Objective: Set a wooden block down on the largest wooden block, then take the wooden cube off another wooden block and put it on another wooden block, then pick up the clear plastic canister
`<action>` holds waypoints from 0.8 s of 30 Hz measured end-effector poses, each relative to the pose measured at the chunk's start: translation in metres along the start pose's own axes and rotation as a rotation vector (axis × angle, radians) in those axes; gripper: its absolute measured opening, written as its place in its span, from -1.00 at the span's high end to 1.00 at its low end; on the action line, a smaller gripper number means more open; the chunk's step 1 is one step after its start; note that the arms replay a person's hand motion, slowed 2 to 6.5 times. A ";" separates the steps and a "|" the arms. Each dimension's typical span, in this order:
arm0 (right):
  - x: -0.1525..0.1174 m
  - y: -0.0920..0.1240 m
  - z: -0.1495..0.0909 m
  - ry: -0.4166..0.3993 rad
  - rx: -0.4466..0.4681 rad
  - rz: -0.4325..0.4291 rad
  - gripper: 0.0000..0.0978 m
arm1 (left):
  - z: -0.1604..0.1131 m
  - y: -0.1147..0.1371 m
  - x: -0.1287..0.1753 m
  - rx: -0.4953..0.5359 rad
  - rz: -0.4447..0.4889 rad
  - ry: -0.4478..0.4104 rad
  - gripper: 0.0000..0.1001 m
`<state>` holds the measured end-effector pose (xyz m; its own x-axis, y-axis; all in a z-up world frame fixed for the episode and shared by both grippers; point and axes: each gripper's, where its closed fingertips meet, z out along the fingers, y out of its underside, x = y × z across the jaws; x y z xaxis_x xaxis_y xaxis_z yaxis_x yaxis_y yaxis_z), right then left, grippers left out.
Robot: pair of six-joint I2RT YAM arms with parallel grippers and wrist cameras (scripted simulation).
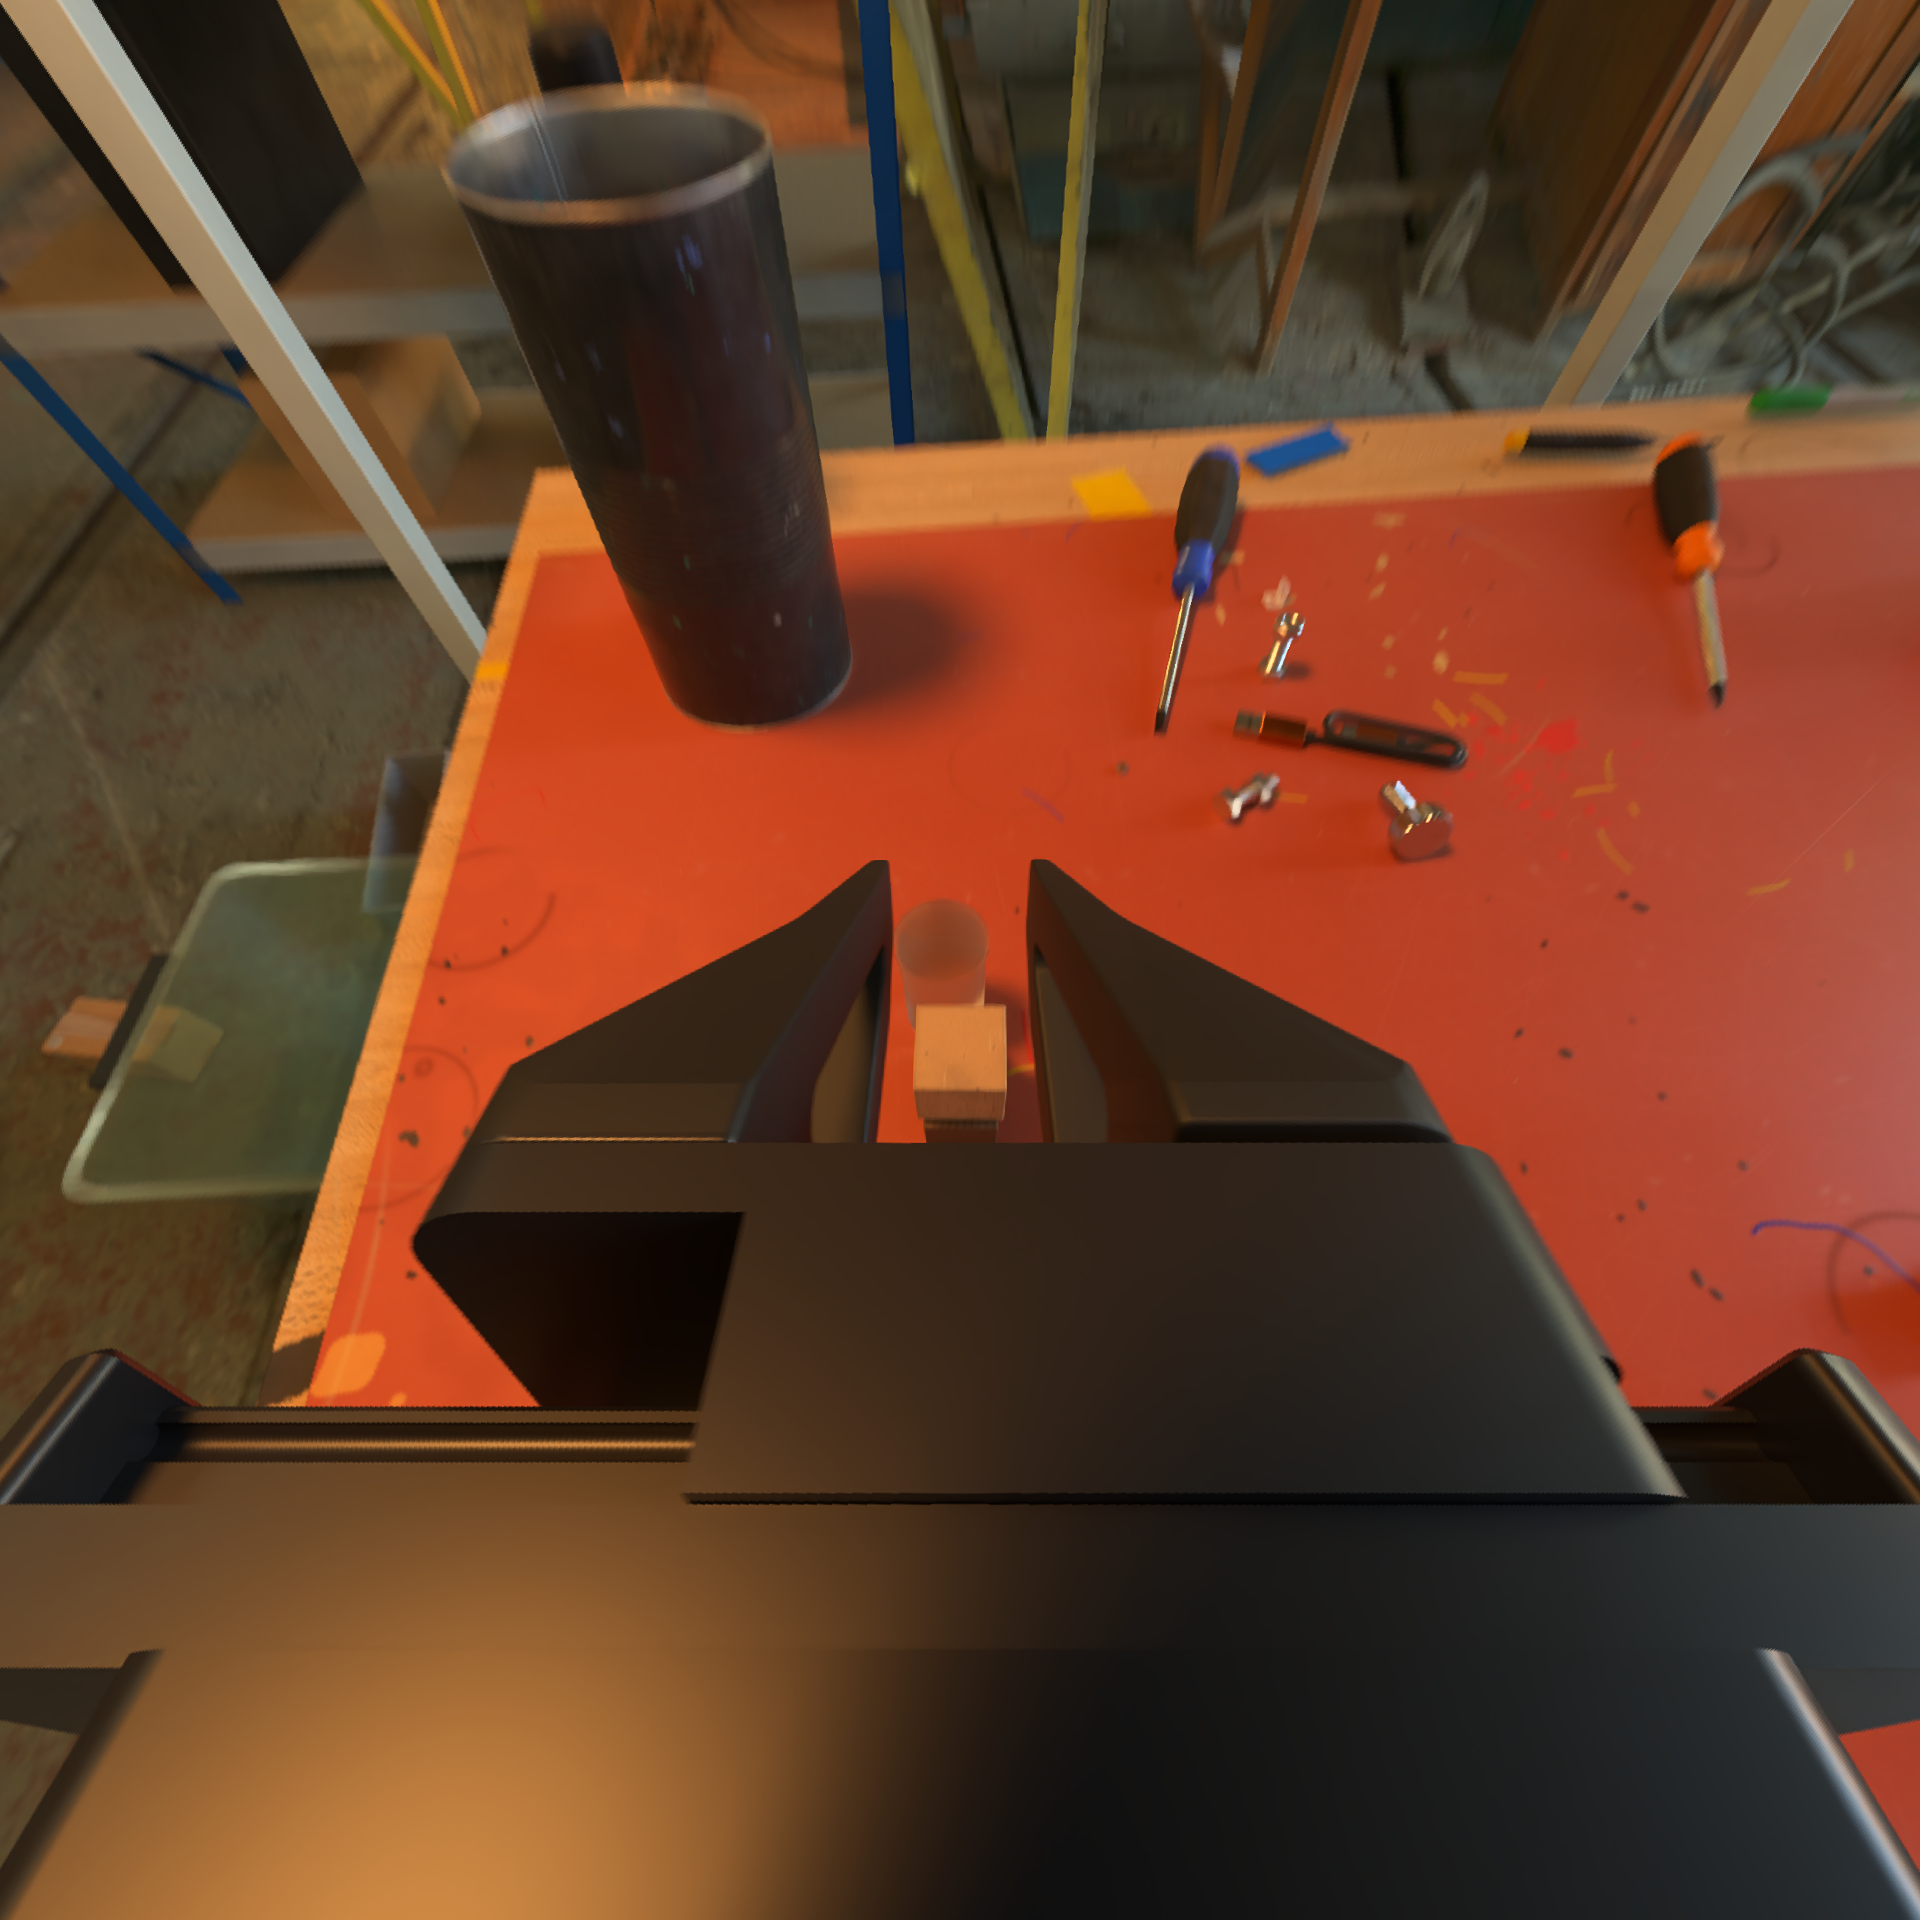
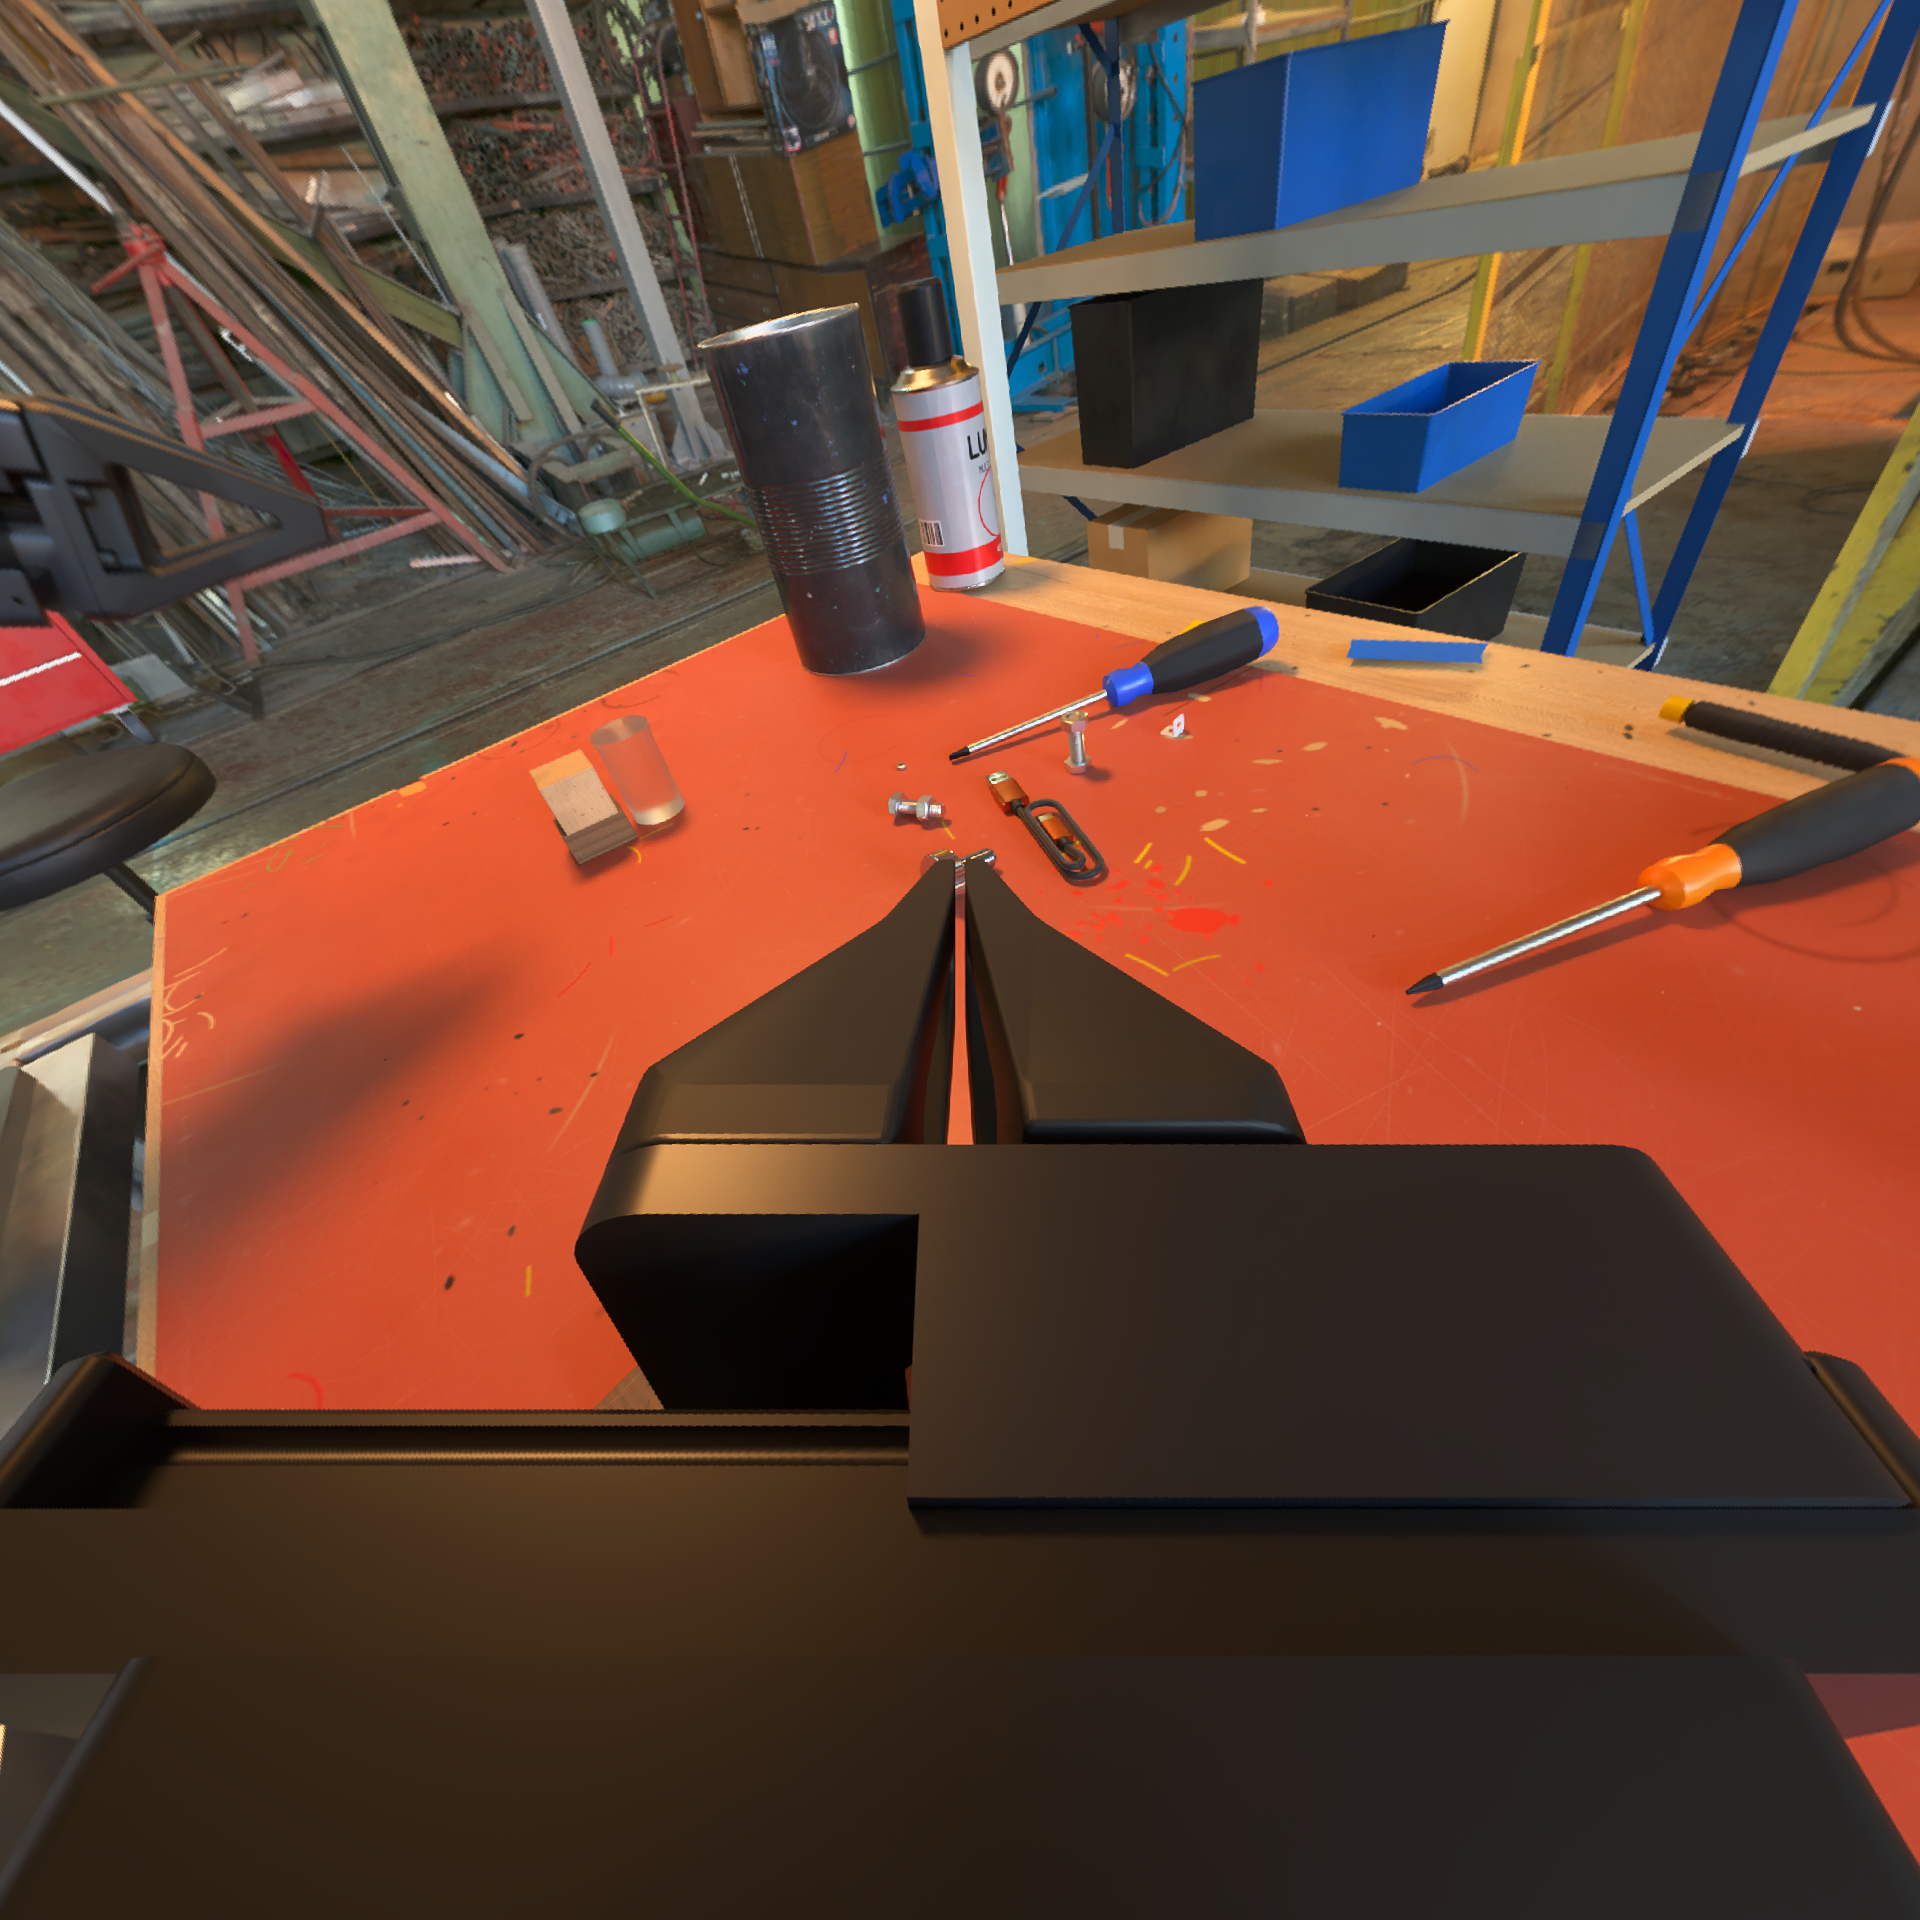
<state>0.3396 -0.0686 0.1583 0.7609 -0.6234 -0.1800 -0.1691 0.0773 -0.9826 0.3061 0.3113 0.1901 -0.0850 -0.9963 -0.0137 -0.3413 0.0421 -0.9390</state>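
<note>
1. The step in hand is judged to be among the block moves: the left gripper [image 1: 958, 883] is held above a pale wooden cube [image 1: 960, 1058], which is seen between its parted jaws but not touched by them.
2. In the right wrist view, the wooden cube is shown resting on a darker wooden block [image 2: 594, 826], at about ten o'clock from the right gripper [image 2: 960, 860].
3. The clear plastic canister [image 2: 637, 771] stands upright just beside the stack, at its one o'clock side.
4. The next move is judged to call for a straight descent, with the fingers kept clear of the canister.
5. The left claw is moderately wide and empty, pointed steeply down at the orange table [image 1: 1351, 1039].
6. The right claw is closed on nothing and hovers near the scattered bolts.
</note>
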 end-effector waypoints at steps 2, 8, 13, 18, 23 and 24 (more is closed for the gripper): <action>0.002 0.002 0.000 -0.002 -0.004 0.016 0.97 | 0.010 0.014 -0.002 -0.070 0.002 0.001 0.44; 0.008 0.004 -0.001 0.008 -0.006 0.018 0.97 | 0.041 0.060 0.001 -0.253 -0.001 0.024 0.17; 0.009 0.007 -0.001 0.007 -0.012 0.022 0.97 | 0.059 0.091 -0.001 -0.375 0.034 -0.011 0.09; 0.009 0.008 -0.001 0.004 -0.015 0.020 0.97 | 0.070 0.101 0.004 -0.402 0.048 -0.004 0.12; 0.008 0.009 -0.001 0.001 -0.019 0.008 0.97 | 0.076 0.108 0.004 -0.437 0.073 -0.026 0.15; 0.007 0.009 0.000 0.000 -0.021 0.006 0.97 | 0.077 0.109 0.003 -0.446 0.083 -0.034 0.15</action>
<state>0.3432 -0.0728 0.1477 0.7600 -0.6228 -0.1859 -0.1866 0.0649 -0.9803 0.3407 0.3071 0.0610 -0.1003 -0.9898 -0.1009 -0.7050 0.1423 -0.6948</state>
